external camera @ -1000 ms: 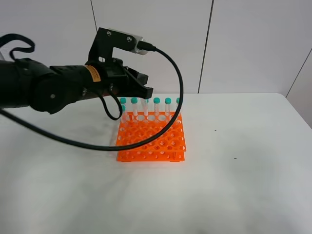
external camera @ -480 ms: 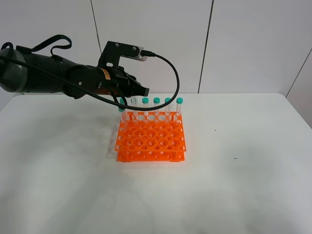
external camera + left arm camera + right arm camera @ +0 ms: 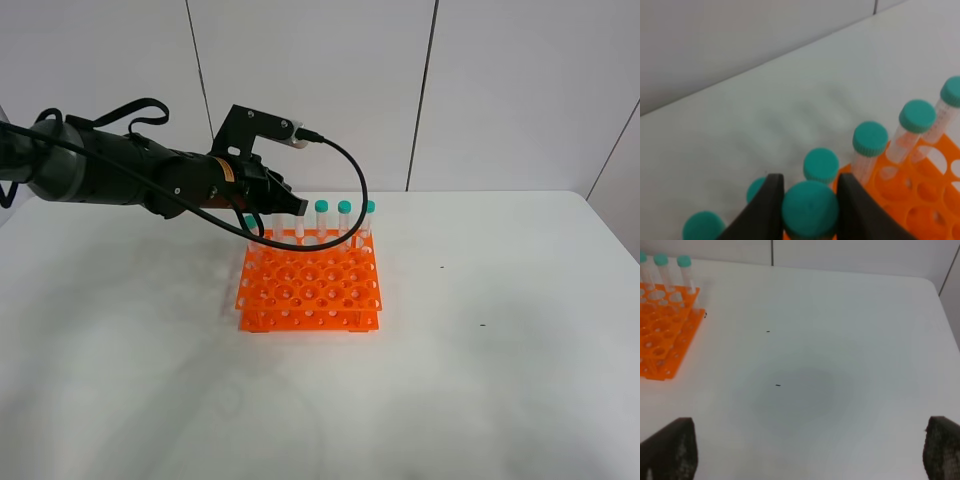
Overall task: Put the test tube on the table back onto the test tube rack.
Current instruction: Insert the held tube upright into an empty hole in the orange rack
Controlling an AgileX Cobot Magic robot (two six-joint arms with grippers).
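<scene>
My left gripper [image 3: 290, 206] reaches over the back row of the orange test tube rack [image 3: 310, 285]. In the left wrist view it [image 3: 810, 212] is shut on the teal cap of the test tube [image 3: 810, 209], held upright among the back-row tubes. Other teal-capped tubes [image 3: 870, 139] stand in the rack [image 3: 920, 200] beside it. The held tube's body is hidden, so I cannot tell whether its tip is in a hole. The exterior view shows standing tubes [image 3: 344, 215] to the right of the gripper. My right gripper [image 3: 807, 460] is open and empty over the white table [image 3: 840, 340].
The rack also shows in the right wrist view [image 3: 660, 315], off to one side with several tubes [image 3: 684, 265] in it. The left arm's black cable [image 3: 350, 190] loops over the rack's back. The table [image 3: 500, 350] has rounded corners and meets a panelled wall behind.
The left arm has drawn back and lowered, bringing the gripper with the tube down onto the left part of the rack's back row. The rack has not moved.
</scene>
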